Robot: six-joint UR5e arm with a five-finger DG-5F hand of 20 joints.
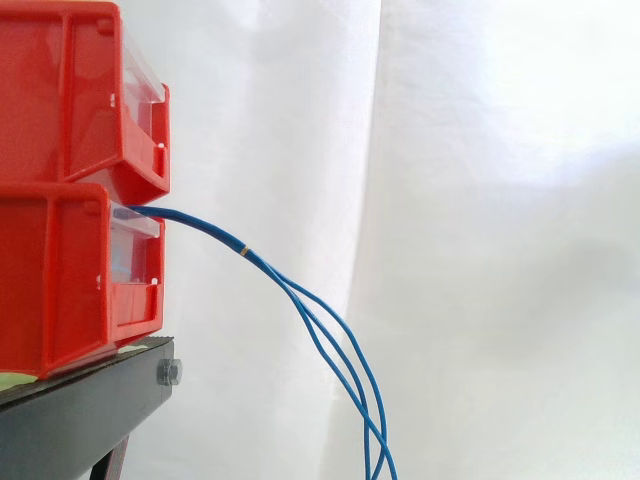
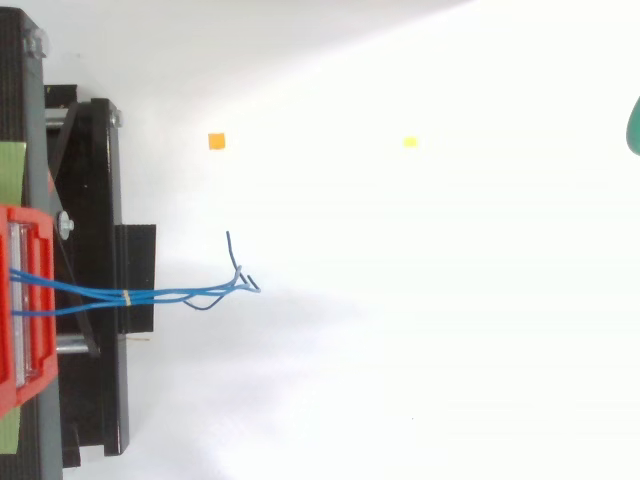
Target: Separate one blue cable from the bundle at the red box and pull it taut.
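Approach step: bundle of thin blue cables point(image 1: 203, 226) hangs slack from the lower red plastic box point(image 1: 60, 280), well apart from the hand point(image 2: 634, 125), whose grip cannot be told. Next move: reach the bundle and isolate one strand.

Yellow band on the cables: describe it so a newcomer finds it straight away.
Find the lower red bin on the black stand; blue cables leave its front and droop. A short way out, the yellow band wraps them together. It is the only pale ring on the blue strands, which fan apart just below it.
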